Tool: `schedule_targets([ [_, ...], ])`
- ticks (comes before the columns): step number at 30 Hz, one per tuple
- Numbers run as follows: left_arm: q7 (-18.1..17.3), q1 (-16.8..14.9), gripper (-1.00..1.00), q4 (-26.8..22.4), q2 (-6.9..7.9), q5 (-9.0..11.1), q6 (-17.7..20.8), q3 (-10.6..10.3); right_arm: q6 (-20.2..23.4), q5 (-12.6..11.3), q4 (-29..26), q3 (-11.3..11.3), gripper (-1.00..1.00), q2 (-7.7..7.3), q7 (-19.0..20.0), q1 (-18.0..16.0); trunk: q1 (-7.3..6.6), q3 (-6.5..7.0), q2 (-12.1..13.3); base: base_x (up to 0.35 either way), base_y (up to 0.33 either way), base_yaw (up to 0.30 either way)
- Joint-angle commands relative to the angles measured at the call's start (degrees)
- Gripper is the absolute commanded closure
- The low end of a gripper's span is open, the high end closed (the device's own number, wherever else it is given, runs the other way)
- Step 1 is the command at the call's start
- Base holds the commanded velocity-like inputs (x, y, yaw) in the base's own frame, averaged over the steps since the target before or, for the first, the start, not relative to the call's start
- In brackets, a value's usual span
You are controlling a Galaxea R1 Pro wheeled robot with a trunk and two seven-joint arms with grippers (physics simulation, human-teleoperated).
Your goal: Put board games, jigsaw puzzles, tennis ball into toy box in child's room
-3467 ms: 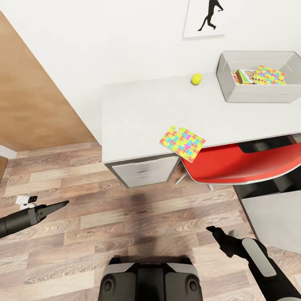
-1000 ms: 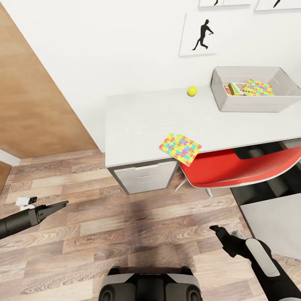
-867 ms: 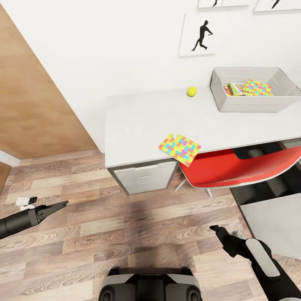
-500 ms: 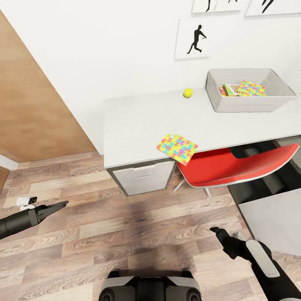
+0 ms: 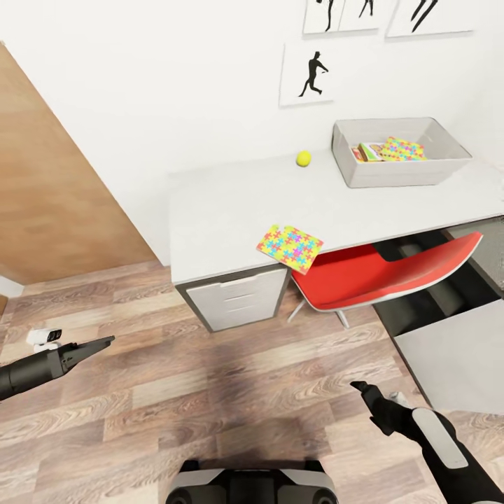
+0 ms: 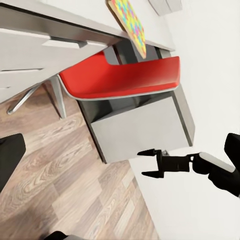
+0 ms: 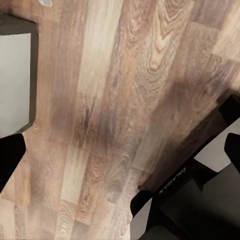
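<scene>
At the table's front edge, jigsaw puzzle overhanging, tennis ball near the back edge beside the toy box; view newly shifted, camera moved; left gripper and right gripper spread, empty, both toys uncollected.

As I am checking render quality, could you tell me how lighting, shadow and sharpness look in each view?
Head view: even, soft light, a faint shadow on the floor before the table. Left wrist view: crisp. Right wrist view: blurred planks, dark fingers cropped at the edges.

board game half hidden in toy box
</scene>
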Motion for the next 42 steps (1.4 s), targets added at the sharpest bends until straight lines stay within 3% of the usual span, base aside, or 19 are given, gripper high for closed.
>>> schedule_targets([
  [1, -0.1, 0.0, -1.0, 0.0, 0.02, 0.1, 0.6, 0.0, 0.0, -0.6, 0.0, -0.1, -1.0, 0.0, -0.4, 0.0, 0.04, 0.02, -0.1, 0.066, 0.002, -0.113],
  [16, -0.2, 0.0, -1.0, 0.0, 0.02, 0.0, 0.6, 0.1, -0.8, -0.6, 0.5, -0.1, -1.0, 0.0, 0.1, 0.0, 0.04, 1.42, -0.1, 0.016, 0.0, -0.103],
  [42, -0.2, 0.0, -1.0, 0.0, 0.02, 0.0, 0.6, 0.1, -0.9, -0.5, 0.5, 0.0, -1.0, 0.08, 0.0, 0.0, 0.04, 3.9, -0.1, 0.0, 0.0, -0.005],
])
